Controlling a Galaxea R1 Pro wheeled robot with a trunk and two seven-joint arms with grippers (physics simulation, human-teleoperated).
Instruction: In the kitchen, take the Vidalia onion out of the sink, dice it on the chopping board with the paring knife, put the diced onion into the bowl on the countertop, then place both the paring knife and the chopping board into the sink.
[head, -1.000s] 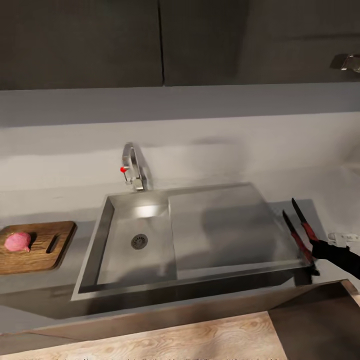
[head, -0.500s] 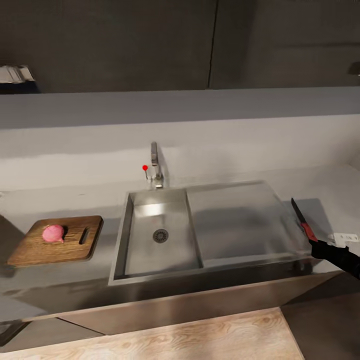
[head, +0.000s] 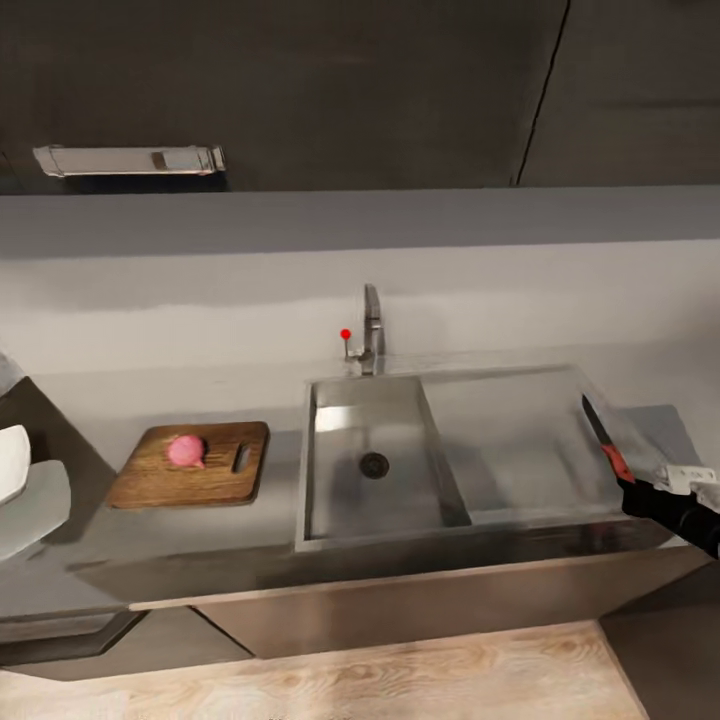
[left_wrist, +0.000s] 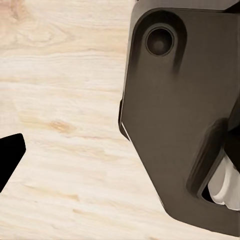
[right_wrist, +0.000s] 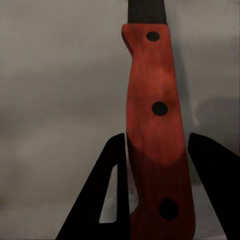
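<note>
Head view: right gripper (head: 632, 487) at the frame's edge, arm cut off, clamped on the knife (head: 603, 443), blade pointing up over the drainer side of the sink (head: 372, 460); onion (head: 185, 451) on the board (head: 190, 465), well apart from the jaws, beyond the basin; bowl (head: 12, 462) half cut off. Left wrist view: dark casing over wood floor (left_wrist: 60, 125); two black fingertips (left_wrist: 9, 157) visible, one at each side edge; left jaws open. Right wrist view: red handle (right_wrist: 156, 135) squeezed between two dark fingers (right_wrist: 112, 195); blade cropped.

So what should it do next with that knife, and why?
Probably carry the paring knife left toward the chopping board: the right claw grips its red handle over the sink's far side, while the onion sits whole on the board.
</note>
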